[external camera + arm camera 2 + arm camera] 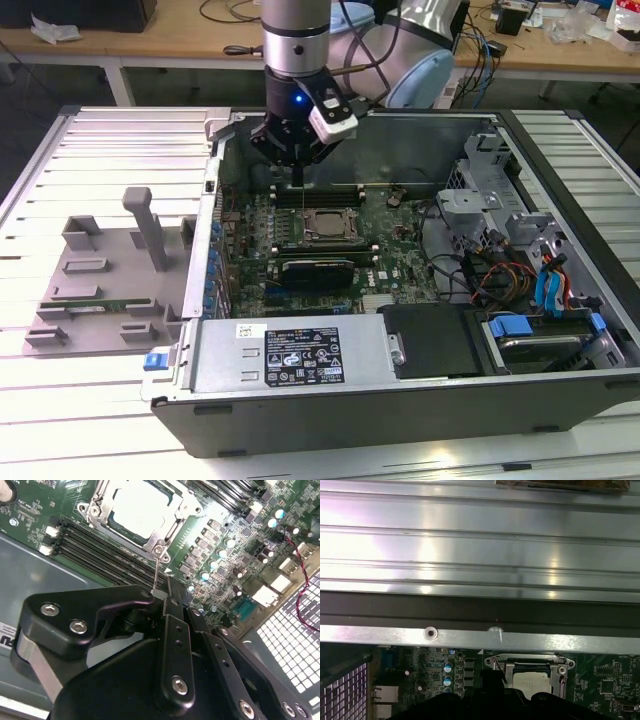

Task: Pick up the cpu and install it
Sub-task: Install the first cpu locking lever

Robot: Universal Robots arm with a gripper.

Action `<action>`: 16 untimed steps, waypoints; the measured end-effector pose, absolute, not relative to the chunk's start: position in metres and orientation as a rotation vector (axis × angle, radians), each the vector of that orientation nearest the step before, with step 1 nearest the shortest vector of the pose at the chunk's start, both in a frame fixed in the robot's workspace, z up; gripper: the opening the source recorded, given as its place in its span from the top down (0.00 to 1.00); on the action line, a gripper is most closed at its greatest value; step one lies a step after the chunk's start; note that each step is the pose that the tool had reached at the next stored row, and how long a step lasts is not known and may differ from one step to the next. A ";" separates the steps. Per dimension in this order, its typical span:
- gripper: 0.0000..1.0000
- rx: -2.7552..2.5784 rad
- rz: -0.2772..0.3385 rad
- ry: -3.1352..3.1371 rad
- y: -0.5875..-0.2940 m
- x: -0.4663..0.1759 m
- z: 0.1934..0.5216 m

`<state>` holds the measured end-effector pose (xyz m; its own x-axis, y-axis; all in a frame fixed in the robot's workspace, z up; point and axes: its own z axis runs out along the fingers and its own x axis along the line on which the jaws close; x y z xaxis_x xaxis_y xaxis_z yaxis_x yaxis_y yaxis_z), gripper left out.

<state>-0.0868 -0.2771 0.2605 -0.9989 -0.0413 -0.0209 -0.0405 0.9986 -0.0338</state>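
The cpu (325, 225) lies flat inside the socket frame (345, 238) of the green motherboard, its silver-grey top facing up; it shows in both wrist views (137, 507) (534, 682). My gripper (298, 165) hangs just behind the socket, toward the case's back wall. In the second wrist view its black fingers (172, 630) meet at the tips (159, 594) beside a thin metal lever (156, 572) that runs to the socket frame's corner. The gripper holds no chip.
The open computer case (560, 400) lies on a slatted table. A power supply (290, 355) lies at the front, with drive bays and coloured cables (540, 290) at the exterior view's right. A grey fixture (110, 270) holding a green memory stick (95, 305) stands at the exterior view's left.
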 end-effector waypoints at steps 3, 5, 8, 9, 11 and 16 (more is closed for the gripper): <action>0.89 -0.064 -0.052 3.119 -0.277 -0.085 0.261; 0.89 -0.064 -0.052 3.119 -0.277 -0.083 0.260; 0.89 -0.064 -0.052 3.119 -0.277 -0.079 0.260; 0.89 -0.064 -0.052 3.119 -0.277 -0.077 0.261; 0.89 -0.064 -0.052 3.119 -0.277 -0.073 0.260; 0.89 -0.064 -0.052 3.119 -0.277 -0.069 0.246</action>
<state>-0.0688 -0.2770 0.2459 -0.9989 -0.0413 -0.0207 -0.0406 0.9986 -0.0339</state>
